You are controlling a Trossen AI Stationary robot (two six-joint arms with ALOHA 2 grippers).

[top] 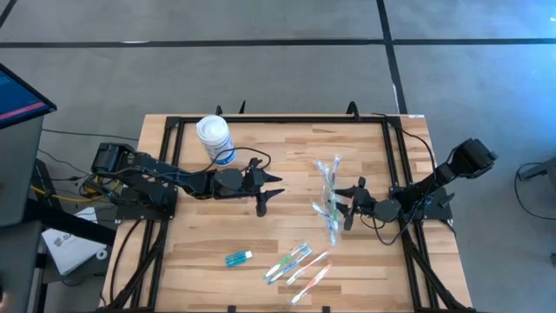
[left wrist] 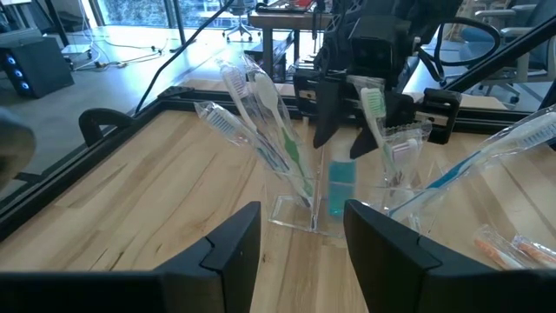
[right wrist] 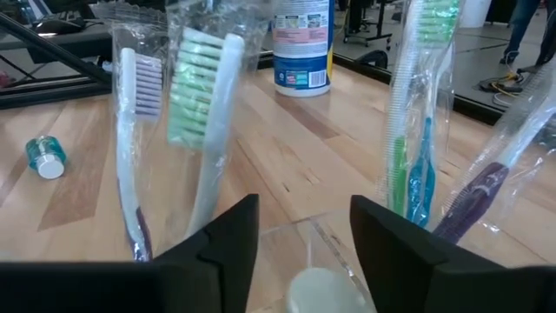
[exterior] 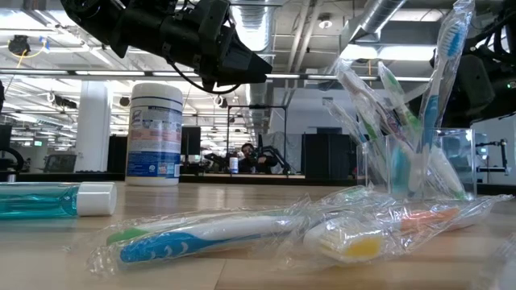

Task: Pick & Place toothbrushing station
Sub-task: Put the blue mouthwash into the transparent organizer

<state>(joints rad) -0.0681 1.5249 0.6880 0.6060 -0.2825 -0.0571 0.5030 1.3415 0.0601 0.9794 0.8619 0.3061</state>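
Note:
A small clear cup (top: pixel 328 207) stands on the table right of centre. Several wrapped toothbrushes (left wrist: pixel 261 122) stand upright in it, with a teal tube (left wrist: pixel 340 187). More wrapped toothbrushes (top: pixel 295 263) lie flat near the front edge; they also show in the low view (exterior: pixel 210 229). A teal tube (top: pixel 237 257) lies on its side left of them. My left gripper (top: pixel 268 198) is open, left of the cup and facing it (left wrist: pixel 302 252). My right gripper (top: pixel 349 205) is open just right of the cup, with the upright tube's cap between its fingers.
A white canister with a blue label (top: pixel 215 137) stands at the back left of the table. A black frame rail (top: pixel 278 120) runs around the table's edges. The bare wood between the canister and the loose tube is free.

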